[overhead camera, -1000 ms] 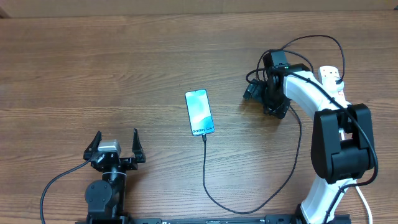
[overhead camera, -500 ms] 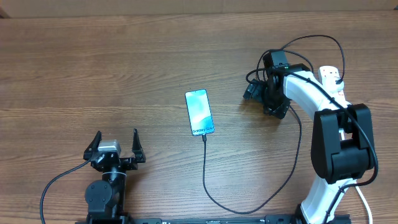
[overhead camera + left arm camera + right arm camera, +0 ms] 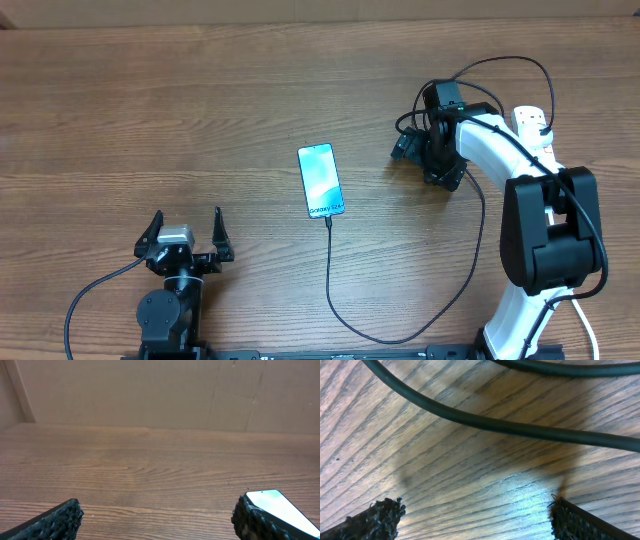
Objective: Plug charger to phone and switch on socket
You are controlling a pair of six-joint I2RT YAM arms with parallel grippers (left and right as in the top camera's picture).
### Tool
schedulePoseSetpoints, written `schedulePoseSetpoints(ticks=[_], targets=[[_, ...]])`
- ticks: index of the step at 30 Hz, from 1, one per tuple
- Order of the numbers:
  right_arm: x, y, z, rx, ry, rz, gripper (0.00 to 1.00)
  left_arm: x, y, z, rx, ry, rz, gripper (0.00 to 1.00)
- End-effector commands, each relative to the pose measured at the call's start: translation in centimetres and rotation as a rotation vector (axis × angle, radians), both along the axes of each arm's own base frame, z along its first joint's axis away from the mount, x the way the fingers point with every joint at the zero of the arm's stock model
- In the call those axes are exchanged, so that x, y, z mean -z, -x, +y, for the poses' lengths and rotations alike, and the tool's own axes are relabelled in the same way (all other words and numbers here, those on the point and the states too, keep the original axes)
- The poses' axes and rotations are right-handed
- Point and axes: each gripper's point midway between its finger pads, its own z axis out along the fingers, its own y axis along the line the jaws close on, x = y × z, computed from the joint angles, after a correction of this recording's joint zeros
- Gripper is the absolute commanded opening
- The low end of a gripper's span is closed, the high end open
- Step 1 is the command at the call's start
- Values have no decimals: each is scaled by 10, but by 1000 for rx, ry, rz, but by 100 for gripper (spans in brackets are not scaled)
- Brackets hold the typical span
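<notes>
Left gripper [image 3: 187, 216] stands wide open and empty at the near edge of the surface [image 3: 150, 110]; the phone [image 3: 321, 180] lies ahead to its right, the charger [image 3: 331, 280] meeting its near end. Right gripper [image 3: 412, 150], likewise spread and empty, sits farther right; the socket [image 3: 530, 118] lies beyond it.

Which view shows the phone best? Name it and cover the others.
Overhead: the whole phone lies flat on the table, screen lit, the charger cable meeting its near end. The left wrist view catches only part of the phone. The right wrist view shows none of it, just table and black cables.
</notes>
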Motion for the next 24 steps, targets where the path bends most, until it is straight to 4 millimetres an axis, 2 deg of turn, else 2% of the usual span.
schedulePoseSetpoints(ticks=[1, 9, 14, 20, 24], targets=[[-10, -3, 0, 1, -10, -29, 100, -2, 0, 0, 3, -14, -9, 100], [-9, -2, 4, -10, -10, -26, 100, -2, 0, 0, 3, -14, -9, 99], [-11, 2, 21, -54, -11, -30, 100, -2, 0, 0, 3, -14, -9, 100], [-12, 19, 72, -191, -14, -34, 100, -2, 0, 0, 3, -14, -9, 100], [-13, 39, 113, -306, -17, -34, 100, -2, 0, 0, 3, -14, -9, 100]])
